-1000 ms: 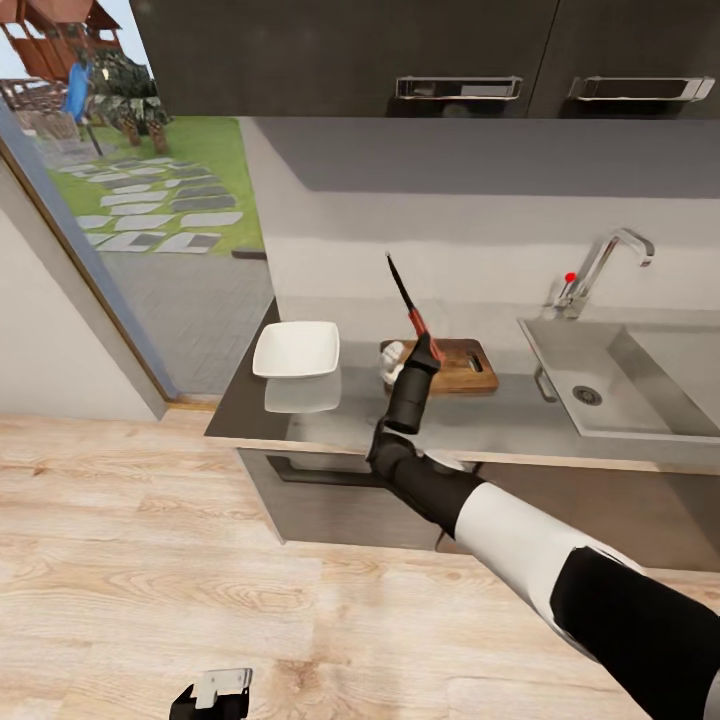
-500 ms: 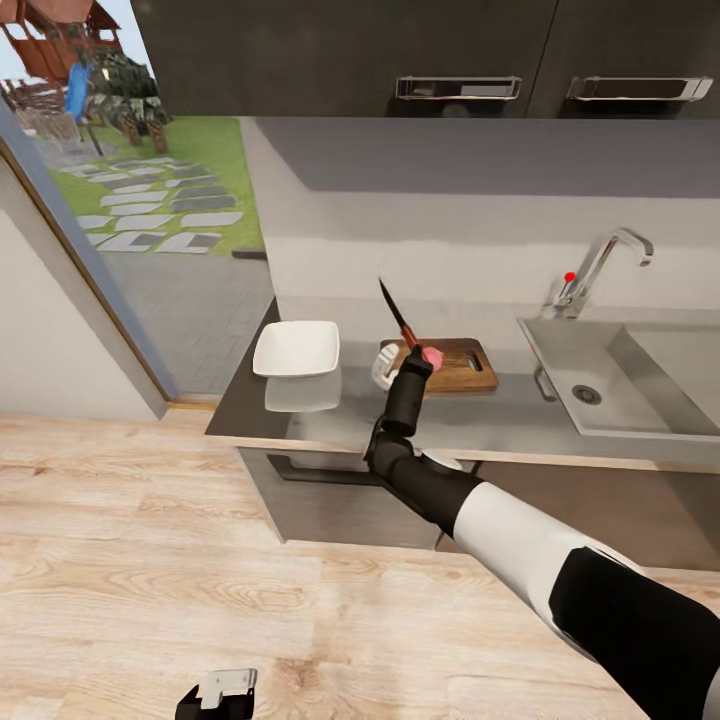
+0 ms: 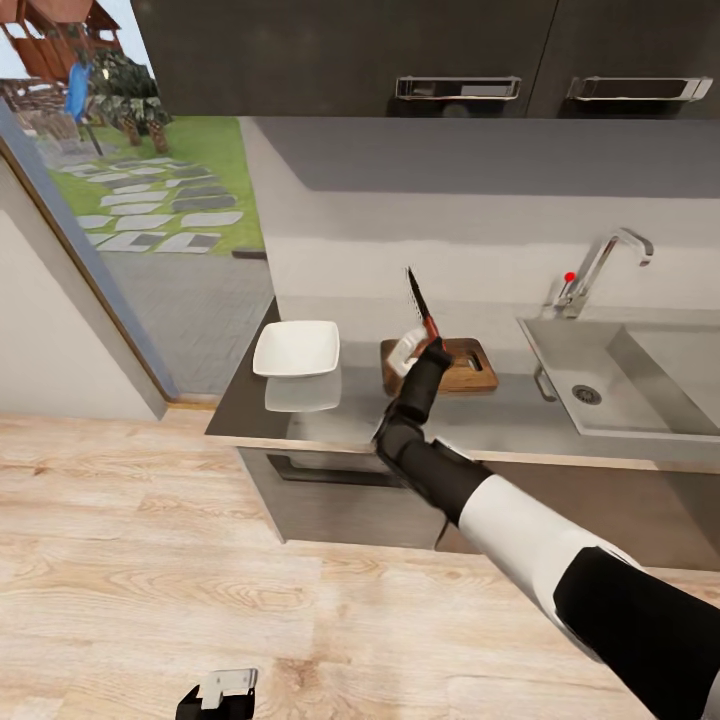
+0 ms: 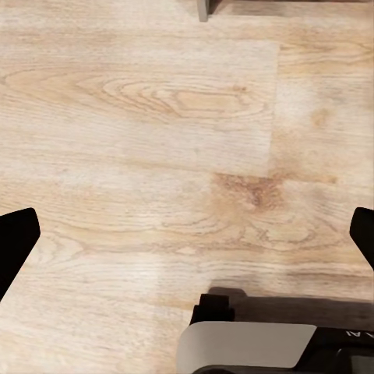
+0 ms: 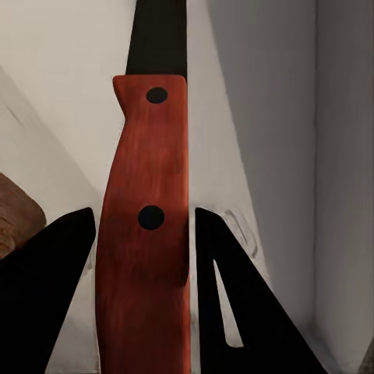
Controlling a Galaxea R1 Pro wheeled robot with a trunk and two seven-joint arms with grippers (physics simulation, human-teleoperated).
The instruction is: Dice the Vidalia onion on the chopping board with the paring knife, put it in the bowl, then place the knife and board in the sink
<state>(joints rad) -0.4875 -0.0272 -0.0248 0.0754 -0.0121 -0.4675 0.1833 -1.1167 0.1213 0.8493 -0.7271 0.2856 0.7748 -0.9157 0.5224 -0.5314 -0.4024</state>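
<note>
My right gripper (image 3: 432, 347) is shut on the red handle of the paring knife (image 3: 421, 305) and holds it over the brown chopping board (image 3: 470, 368), dark blade pointing up. The right wrist view shows that handle (image 5: 144, 234) clamped between the two black fingers (image 5: 47, 288), with a corner of the board (image 5: 14, 218) beside it. The white bowl (image 3: 296, 348) sits on the countertop (image 3: 500, 420) left of the board. The steel sink (image 3: 640, 385) lies to the right. The onion is hidden. My left gripper (image 4: 187, 238) hangs open over the floor, low at the head view's edge (image 3: 215, 692).
A grey tap (image 3: 603, 262) with a red knob stands behind the sink. Dark wall cabinets (image 3: 400, 60) hang above the counter. A glass door (image 3: 130, 200) to a garden is on the left. Wooden floor (image 3: 200, 560) spreads before the counter's drawer handle (image 3: 330, 475).
The right arm has swung the knife from leaning left and low to a more upright pose further right over the board. A pink bulb seen by the gripper half a second ago is now covered.
</note>
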